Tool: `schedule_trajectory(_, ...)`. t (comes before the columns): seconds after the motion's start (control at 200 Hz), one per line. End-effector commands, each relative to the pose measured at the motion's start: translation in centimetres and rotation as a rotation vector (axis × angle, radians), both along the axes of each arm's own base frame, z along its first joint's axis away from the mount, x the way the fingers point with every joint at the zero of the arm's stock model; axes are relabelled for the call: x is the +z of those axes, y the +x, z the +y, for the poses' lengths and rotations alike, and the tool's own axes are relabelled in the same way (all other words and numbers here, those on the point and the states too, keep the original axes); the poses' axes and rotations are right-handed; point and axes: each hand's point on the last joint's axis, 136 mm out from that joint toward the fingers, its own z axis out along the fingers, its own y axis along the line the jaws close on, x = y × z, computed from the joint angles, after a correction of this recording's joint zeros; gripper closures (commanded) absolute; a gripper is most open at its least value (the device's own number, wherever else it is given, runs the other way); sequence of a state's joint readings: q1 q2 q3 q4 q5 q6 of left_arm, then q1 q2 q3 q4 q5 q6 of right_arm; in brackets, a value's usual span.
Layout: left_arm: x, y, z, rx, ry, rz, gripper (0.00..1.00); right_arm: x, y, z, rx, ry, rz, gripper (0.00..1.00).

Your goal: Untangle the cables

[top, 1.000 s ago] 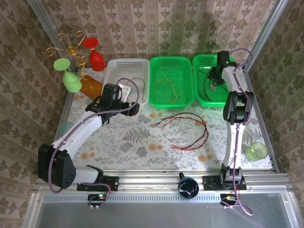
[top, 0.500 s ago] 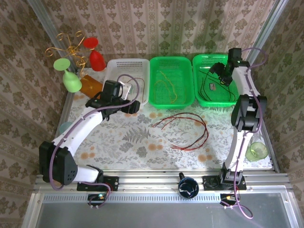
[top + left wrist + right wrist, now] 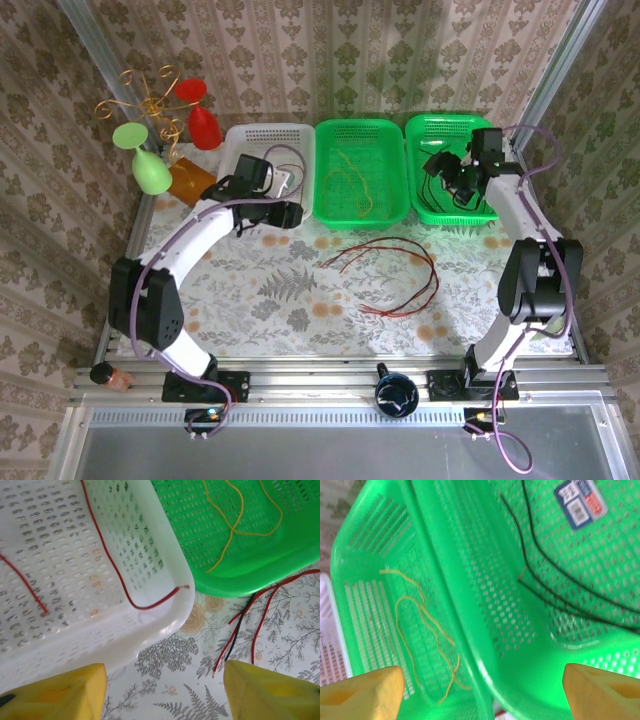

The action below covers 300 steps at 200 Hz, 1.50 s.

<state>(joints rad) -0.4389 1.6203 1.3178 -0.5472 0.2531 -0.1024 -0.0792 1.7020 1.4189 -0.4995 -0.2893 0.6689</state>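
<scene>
A floral-clothed table (image 3: 250,300) carries three baskets along twelve o'clock; thin red cables (image 3: 392,272) curl loosely mid-table. Left wrist: the white basket (image 3: 165,560) holds red wire (image 3: 107,555), perhaps two strands; left gripper (image 3: 162,700) jaws spread. Right wrist: two green baskets (image 3: 470,590), yellow wire (image 3: 422,605) at nine, black wires (image 3: 512,545) at two; right gripper (image 3: 482,692) spread.

Lab robot cell: aluminium frame (image 3: 330,378), wallpapered walls (image 3: 380,50).

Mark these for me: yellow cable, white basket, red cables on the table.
yellow cable (image 3: 232,529), left wrist view, where its strands cross.
white basket (image 3: 171,621), left wrist view, near corner rim.
red cables (image 3: 434,276), top external view, right bend of the loop.
</scene>
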Motion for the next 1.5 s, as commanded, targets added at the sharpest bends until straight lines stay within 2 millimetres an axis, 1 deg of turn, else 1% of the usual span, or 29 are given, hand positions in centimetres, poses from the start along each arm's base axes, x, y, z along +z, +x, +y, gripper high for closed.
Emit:
schedule_trajectory(0.0,0.5,0.3,-1.0,-0.024,-0.029,0.022,0.39,3.3,-2.0,-0.1,0.026,-0.064,-0.084,0.16)
schedule_trajectory(0.095,0.0,0.8,-1.7,-0.038,-0.023,0.035,0.42,3.8,-3.7,-0.7,0.029,-0.135,-0.089,0.16)
schedule_trajectory(0.255,-0.8,1.8,-2.5,-0.046,-0.026,0.062,0.45,4.5,-5.1,-1.0,0.041,-0.180,-0.118,0.16)
schedule_trajectory(0.295,-1.0,2.1,-2.6,-0.044,-0.026,0.065,0.45,4.2,-5.7,-1.0,0.044,-0.185,-0.093,0.16)
schedule_trajectory(0.305,-1.0,1.6,-3.5,-0.066,-0.025,0.065,0.46,4.2,-5.7,-1.1,0.045,-0.187,-0.093,0.16)
schedule_trajectory(0.34,-1.2,1.6,-4.0,-0.073,-0.026,0.069,0.46,4.2,-5.8,-1.1,0.045,-0.192,-0.092,0.16)
schedule_trajectory(0.4,-1.5,1.9,-4.3,-0.074,-0.023,0.076,0.46,4.2,-5.9,-1.2,0.042,-0.197,-0.089,0.16)
schedule_trajectory(0.58,-2.5,2.2,-4.9,-0.082,-0.004,0.096,0.54,4.5,-5.7,-1.2,0.043,-0.197,-0.100,0.16)
schedule_trajectory(0.74,-3.4,2.5,-4.1,-0.049,0.048,0.100,0.58,5.0,-5.6,-1.3,0.042,-0.207,-0.110,0.16)
schedule_trajectory(1.1,-3.2,3.8,-3.8,-0.012,0.047,0.075,0.68,5.4,-5.4,-1.4,0.046,-0.217,-0.122,0.15)
schedule_trajectory(1.22,-3.1,4.1,-3.6,-0.004,0.044,0.070,0.76,5.5,-5.4,-1.4,0.050,-0.220,-0.124,0.15)
schedule_trajectory(1.345,-3.2,4.2,-3.5,0.003,0.042,0.071,0.87,5.5,-5.4,-1.5,0.049,-0.220,-0.125,0.15)
schedule_trajectory(1.495,-3.4,4.4,-3.2,0.011,0.045,0.076,0.93,5.7,-5.4,-1.5,0.050,-0.223,-0.130,0.15)
